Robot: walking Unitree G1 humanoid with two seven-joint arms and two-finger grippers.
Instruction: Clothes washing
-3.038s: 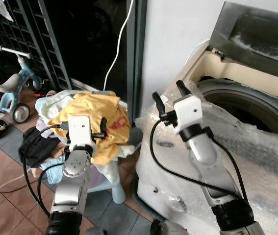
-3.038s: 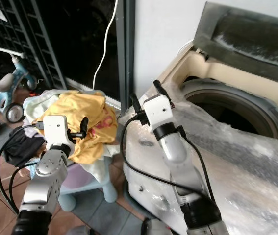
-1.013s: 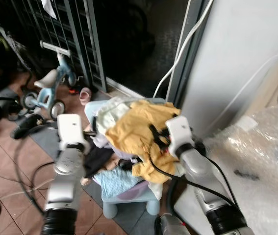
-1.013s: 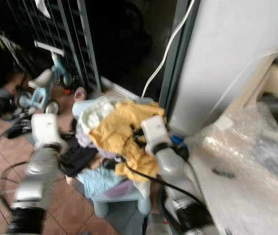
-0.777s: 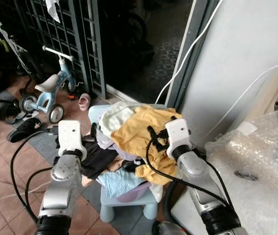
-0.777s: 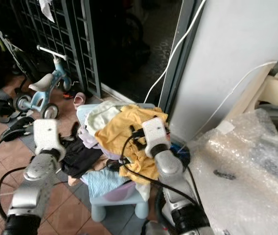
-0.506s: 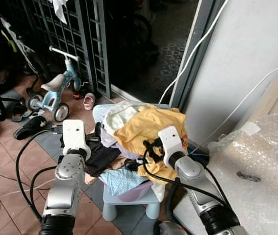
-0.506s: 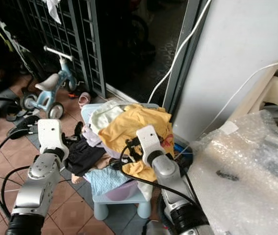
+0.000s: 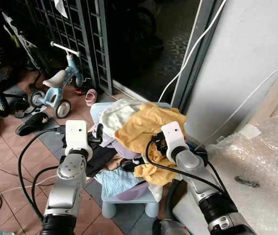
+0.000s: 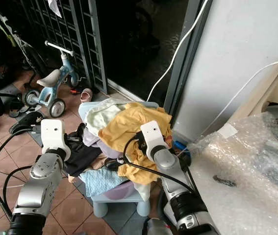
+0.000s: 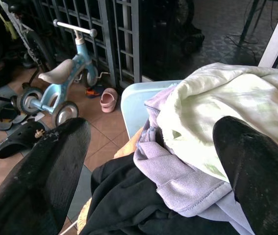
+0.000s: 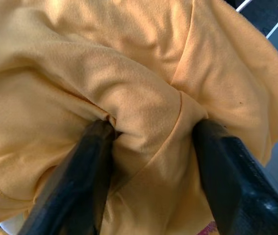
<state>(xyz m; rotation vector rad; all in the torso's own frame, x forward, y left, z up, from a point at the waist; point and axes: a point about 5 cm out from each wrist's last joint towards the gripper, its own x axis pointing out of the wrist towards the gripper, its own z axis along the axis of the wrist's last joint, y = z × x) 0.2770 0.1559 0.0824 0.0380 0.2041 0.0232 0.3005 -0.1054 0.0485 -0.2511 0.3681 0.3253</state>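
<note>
A heap of laundry fills a purple basin on a small light blue stool. On top lies a yellow garment (image 9: 143, 125), with a pale green one (image 11: 217, 98), a lilac one (image 11: 168, 171) and a black one (image 9: 97, 156) beside it. My right gripper (image 12: 151, 125) is pushed into the yellow garment, its fingers apart with a fold of cloth bulging between them. My left gripper (image 11: 152, 125) hovers open just left of the pile, over the black and lilac clothes, holding nothing.
The bubble-wrapped washing machine (image 9: 261, 161) stands at the right against a white wall. A blue child's tricycle (image 9: 55, 85), a pink shoe (image 9: 90, 94) and black sandals (image 9: 31, 125) lie on the tiled floor left of the basin, before a metal gate (image 9: 87, 39).
The view has turned left from the washing machine to the laundry pile. My right gripper came down from above the machine into the yellow garment. My left gripper settled beside the pile.
</note>
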